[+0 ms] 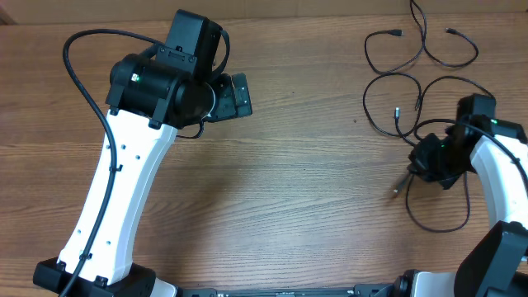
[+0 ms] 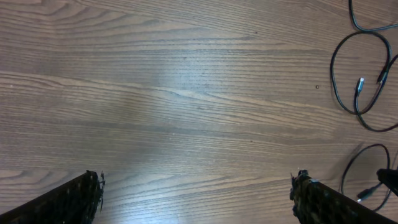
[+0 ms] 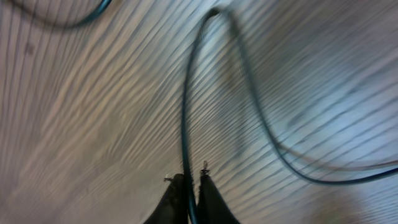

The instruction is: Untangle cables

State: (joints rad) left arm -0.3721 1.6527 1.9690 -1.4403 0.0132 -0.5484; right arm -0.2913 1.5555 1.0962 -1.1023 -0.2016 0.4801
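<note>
Several thin black cables lie loose at the table's right side: one wavy strand [image 1: 429, 45] at the back, a loop [image 1: 388, 103] with a small plug below it, and a strand [image 1: 437, 224] curving under my right arm. My right gripper [image 1: 422, 165] sits low over that last strand. In the right wrist view its jaws [image 3: 193, 182] are shut on a thin dark cable [image 3: 184, 112] that runs up from between them and arcs back down to the right. My left gripper [image 1: 239, 95] hovers just left of the middle, open wide with bare wood between its fingertips [image 2: 93, 193]. Two cable loops [image 2: 348, 74] show at that view's right edge.
The wooden table [image 1: 289, 190] carries nothing else. My left arm's white link [image 1: 124, 190] crosses the left side with its thick black cord [image 1: 78, 74] looping outward. The right arm's white link [image 1: 503, 177] stands by the right edge.
</note>
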